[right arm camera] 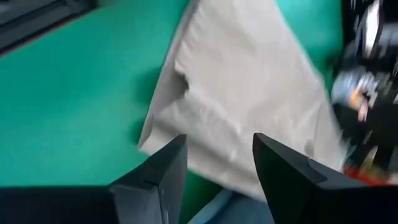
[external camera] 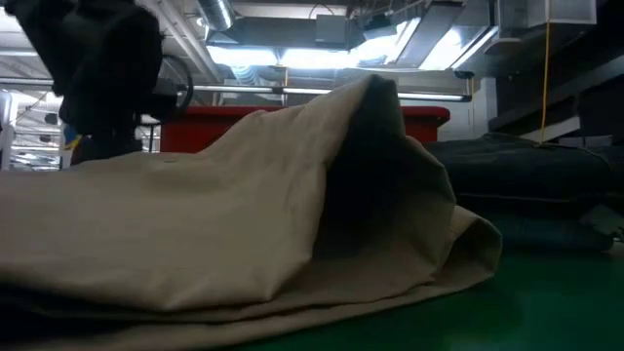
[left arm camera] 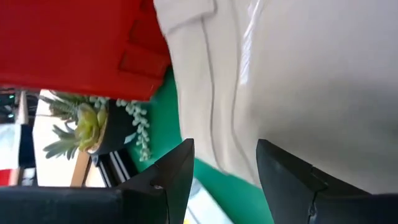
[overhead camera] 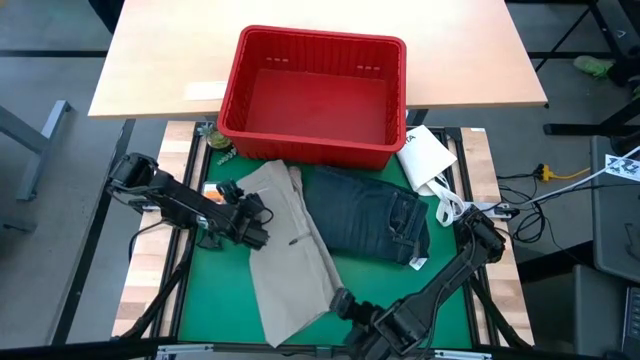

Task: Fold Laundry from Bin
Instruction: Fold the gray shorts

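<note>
Lying on the green mat, the khakis [overhead camera: 285, 250] run as a long strip from just below the bin [overhead camera: 313, 95] at upper centre down toward the lower centre of the high view, slightly slanted. That long axis is what the next fold likely turns on.

At centre-left, the left pincer [overhead camera: 252, 228] sits at the khakis' left edge, about halfway along the strip; its wrist view shows both fingers parted with tan cloth just ahead and nothing between them, so it grips nothing.

Right of the khakis, the jeans [overhead camera: 375, 215] lie folded, touching the tan strip along its upper right side, with the empty bin above them.

At lower centre, the right pincer [overhead camera: 340, 300] hovers by the khakis' bottom end, nearer the hem than the left one. Its fingers also stand apart and empty, the cloth's corner just beyond them.
</note>
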{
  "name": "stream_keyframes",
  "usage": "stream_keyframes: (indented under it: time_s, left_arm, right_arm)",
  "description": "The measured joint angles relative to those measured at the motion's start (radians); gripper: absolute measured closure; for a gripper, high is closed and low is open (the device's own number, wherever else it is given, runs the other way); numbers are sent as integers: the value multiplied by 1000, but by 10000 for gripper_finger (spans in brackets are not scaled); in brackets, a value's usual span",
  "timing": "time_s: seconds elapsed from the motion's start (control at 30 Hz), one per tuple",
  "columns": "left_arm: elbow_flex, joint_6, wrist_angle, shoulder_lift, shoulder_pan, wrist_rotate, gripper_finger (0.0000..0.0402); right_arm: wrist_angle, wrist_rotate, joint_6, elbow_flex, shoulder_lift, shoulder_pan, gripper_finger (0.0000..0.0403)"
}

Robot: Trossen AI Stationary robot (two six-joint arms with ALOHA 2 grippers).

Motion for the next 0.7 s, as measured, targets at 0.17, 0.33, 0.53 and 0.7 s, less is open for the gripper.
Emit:
stream_keyframes:
  time_s: [0.17,0.33,0.53,0.7]
  left_arm:
    - [82,1,-10,0,-29,29,233]
    - [142,2,-9,0,-64,37,233]
    - [180,-6,15,-1,-97,37,233]
    - [181,-7,48,-1,-116,65,233]
  right_arm:
    - [56,-14,-193,0,0,-4,219]
    - [60,-33,-254,-37,0,-13,219]
    - [148,-40,-471,-130,0,-13,219]
    - [286,-50,-537,-151,1,-24,219]
